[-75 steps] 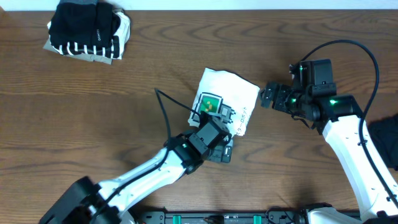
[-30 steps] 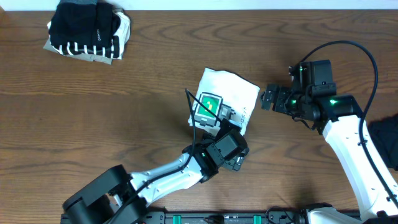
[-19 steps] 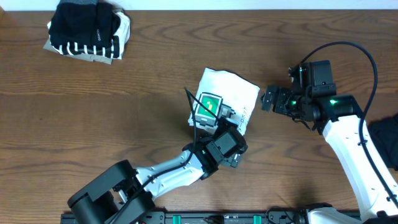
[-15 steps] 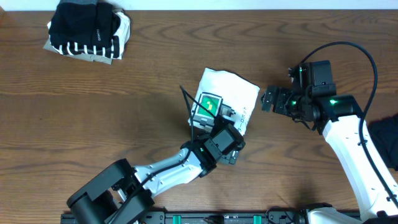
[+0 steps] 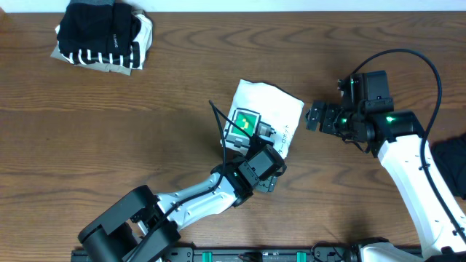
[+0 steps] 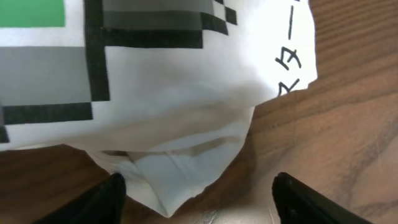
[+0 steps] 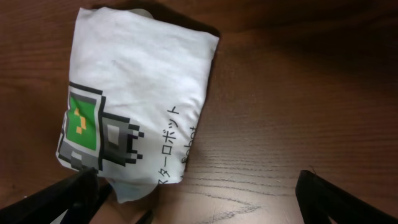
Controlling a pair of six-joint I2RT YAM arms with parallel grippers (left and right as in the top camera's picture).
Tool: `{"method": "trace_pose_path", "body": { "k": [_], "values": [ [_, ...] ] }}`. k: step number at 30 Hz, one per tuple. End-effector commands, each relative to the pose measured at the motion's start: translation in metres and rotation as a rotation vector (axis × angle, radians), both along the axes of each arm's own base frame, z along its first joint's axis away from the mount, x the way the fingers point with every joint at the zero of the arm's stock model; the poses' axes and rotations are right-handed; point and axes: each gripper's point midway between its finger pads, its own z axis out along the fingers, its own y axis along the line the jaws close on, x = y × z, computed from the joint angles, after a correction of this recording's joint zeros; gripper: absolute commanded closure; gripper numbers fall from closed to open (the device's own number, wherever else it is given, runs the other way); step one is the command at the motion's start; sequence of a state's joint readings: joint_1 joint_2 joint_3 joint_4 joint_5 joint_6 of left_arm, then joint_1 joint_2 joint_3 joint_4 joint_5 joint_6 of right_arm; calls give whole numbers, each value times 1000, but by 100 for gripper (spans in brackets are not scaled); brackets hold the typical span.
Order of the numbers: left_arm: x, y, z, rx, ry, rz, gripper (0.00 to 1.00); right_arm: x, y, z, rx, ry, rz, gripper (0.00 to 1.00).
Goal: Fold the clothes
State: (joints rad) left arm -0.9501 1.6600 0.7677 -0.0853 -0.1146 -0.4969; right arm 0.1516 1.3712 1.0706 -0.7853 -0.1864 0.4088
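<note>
White T-shirt (image 5: pixel 266 109) looks all but folded, one loose corner remaining inside the wide-parted left claw (image 6: pixel 208 199); the right claw (image 5: pixel 314 116) gapes empty nearby.

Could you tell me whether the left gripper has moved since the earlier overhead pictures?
Yes. The left gripper has backed slightly down-right from the folded white T-shirt's green print.

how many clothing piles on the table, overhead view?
3. Folded white T-shirt at centre; black, striped and beige stack in the far left corner; dark fabric cut off by the right edge, likely clothing. Items inside the stack may be hidden.
</note>
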Motion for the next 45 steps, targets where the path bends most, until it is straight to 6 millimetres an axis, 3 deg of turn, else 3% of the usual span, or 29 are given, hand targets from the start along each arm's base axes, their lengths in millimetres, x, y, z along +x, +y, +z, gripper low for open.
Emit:
{"method": "trace_pose_path", "body": {
  "k": [1,6,8,14,20,24,28,33,37,38,40,41,45],
  "values": [
    [3,-6,3,-10,-2,-5,28,2,-3,6,-6,-20,2,1],
    [3,-5,3,-9,-2,-5,29,2,-3,6,-6,-20,2,1],
    [2,-5,1,-4,1,-5,37,2,-3,6,-6,-20,2,1],
    [6,-5,-1,-8,-1,3,75,0,-3,5,-8,-12,2,1],
    [7,-5,4,-13,-11,-3,81,0,-3,4,-8,-8,2,1],
    [11,2,27,-6,-69,-6,90,0,-3,4,-8,-8,2,1],
    [14,10,73,-57,-157,24,94,-1,-3,4,-7,-5,3,2],
    [18,24,135,-151,-286,71,94,-6,2,3,22,15,20,3],
    [15,30,162,-209,-334,82,94,-9,6,3,39,27,29,1],
    [14,31,161,-206,-327,78,84,-9,6,3,41,27,30,1],
    [9,29,147,-178,-283,60,46,-9,6,3,44,28,27,1],
    [7,28,137,-166,-247,58,34,-9,6,3,46,29,23,1],
    [-3,18,81,-114,-68,86,30,-9,6,3,47,31,20,1]
  ]
}}
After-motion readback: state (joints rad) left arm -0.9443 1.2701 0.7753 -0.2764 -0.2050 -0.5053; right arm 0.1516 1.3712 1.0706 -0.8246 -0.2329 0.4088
